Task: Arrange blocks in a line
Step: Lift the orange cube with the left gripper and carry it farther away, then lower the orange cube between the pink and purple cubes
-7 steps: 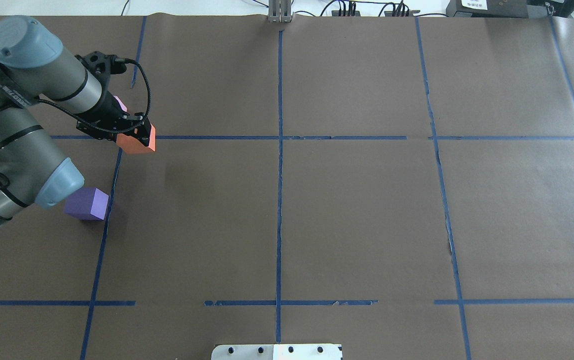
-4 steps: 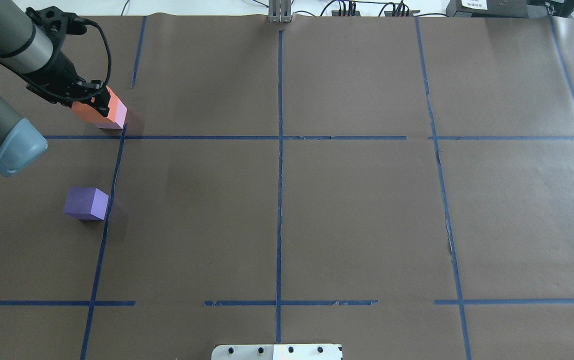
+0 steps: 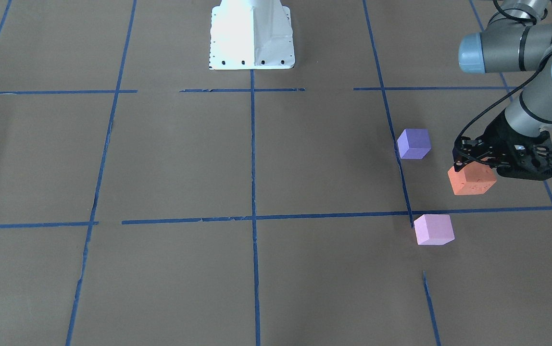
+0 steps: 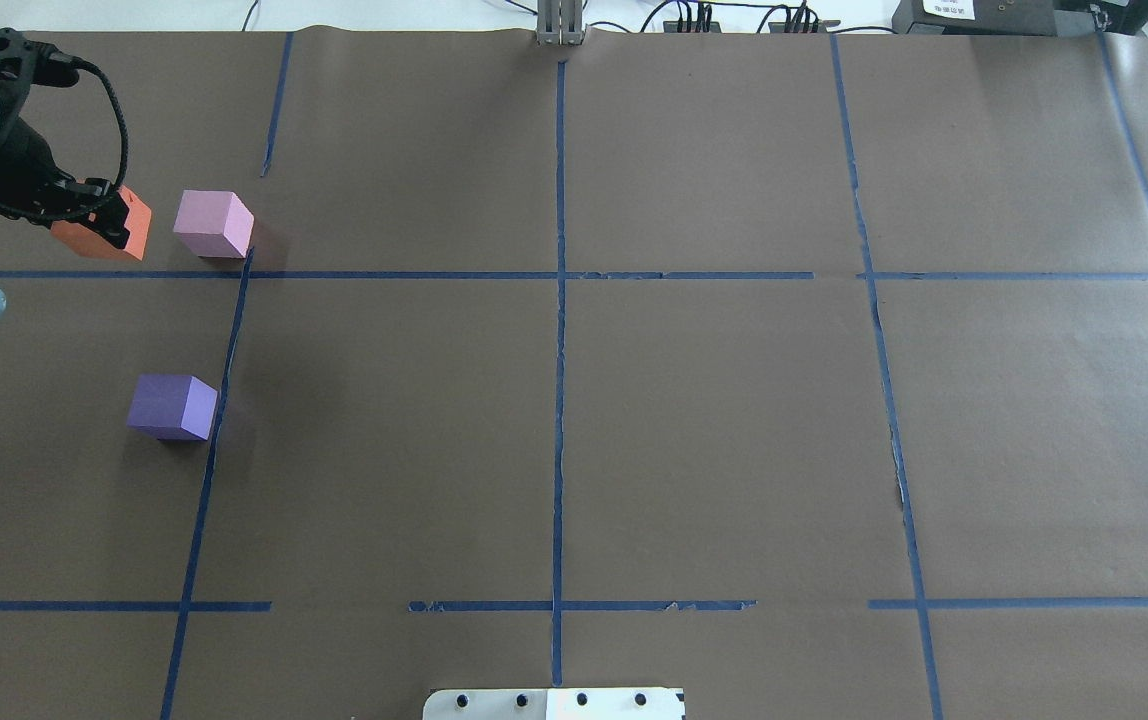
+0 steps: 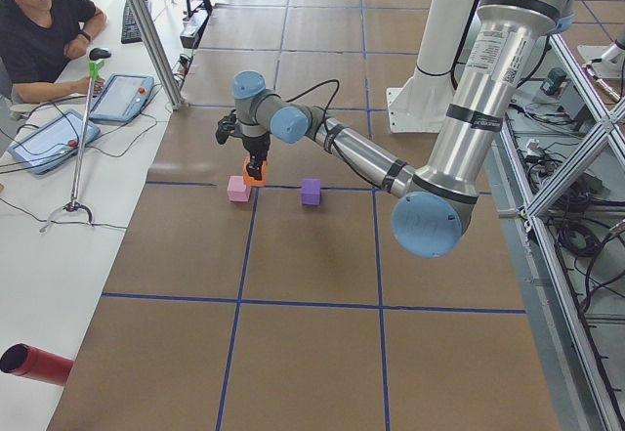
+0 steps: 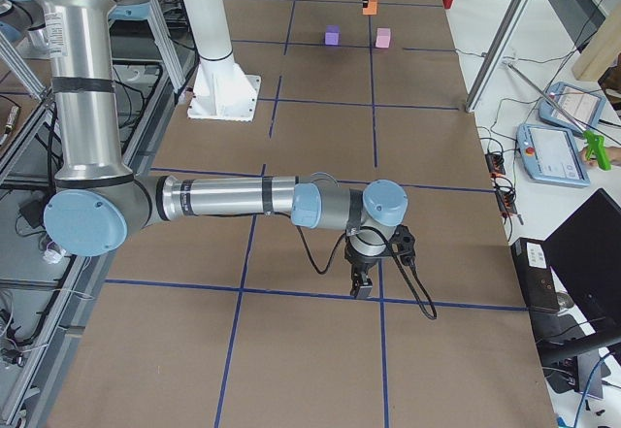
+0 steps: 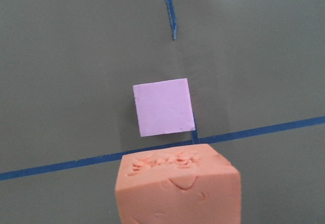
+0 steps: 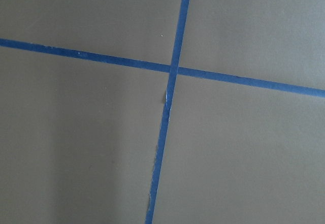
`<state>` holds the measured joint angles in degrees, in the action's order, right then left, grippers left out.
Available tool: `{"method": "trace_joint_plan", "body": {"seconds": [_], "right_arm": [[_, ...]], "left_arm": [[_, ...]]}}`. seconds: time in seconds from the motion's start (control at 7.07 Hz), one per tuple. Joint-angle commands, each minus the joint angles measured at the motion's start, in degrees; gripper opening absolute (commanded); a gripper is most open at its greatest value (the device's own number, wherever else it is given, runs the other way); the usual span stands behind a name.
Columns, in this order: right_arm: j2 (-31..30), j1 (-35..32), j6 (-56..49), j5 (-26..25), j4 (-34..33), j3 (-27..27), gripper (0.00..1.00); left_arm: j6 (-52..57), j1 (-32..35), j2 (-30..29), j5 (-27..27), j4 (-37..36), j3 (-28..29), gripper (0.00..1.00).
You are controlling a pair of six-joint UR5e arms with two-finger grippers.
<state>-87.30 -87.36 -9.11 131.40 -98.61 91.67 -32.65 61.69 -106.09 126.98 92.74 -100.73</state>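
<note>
1. The three blocks are matte, foam-like cubes. The orange block point(image 3: 471, 181) has a dented, pitted face. The tabletop point(image 4: 714, 430) is covered in brown paper and crossed by blue tape lines point(image 4: 559, 400).
2. With equal sides, no long axis is shown.
3. The orange block is clamped in the left tool point(image 3: 473, 167) and hangs beneath it, off the tabletop, near the pink block point(image 3: 433, 229). The purple block point(image 3: 414, 143) lies apart, nearer the robot.
4. The right tool point(image 6: 362, 287) is empty, but it is seen only from afar, so whether it is open or closed cannot be told.
</note>
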Motion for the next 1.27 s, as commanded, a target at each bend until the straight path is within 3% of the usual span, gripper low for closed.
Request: {"method": "trace_joint_plan", "body": {"seconds": [0.0, 0.71, 1.13], "right_arm": [[0.03, 0.0, -0.03, 0.0, 0.0, 0.0, 1.0], [-0.06, 0.0, 0.06, 0.0, 0.0, 0.0, 1.0], [-0.06, 0.0, -0.03, 0.0, 0.0, 0.0, 1.0]], "left_arm": [[-7.14, -0.34, 4.29, 0.02, 11.35, 1.84, 0.0], [-12.51, -8.33, 2.47, 2.4, 20.44, 9.22, 0.0], [-12.35, -9.39, 0.89, 2.4, 20.55, 11.78, 0.0]]}}
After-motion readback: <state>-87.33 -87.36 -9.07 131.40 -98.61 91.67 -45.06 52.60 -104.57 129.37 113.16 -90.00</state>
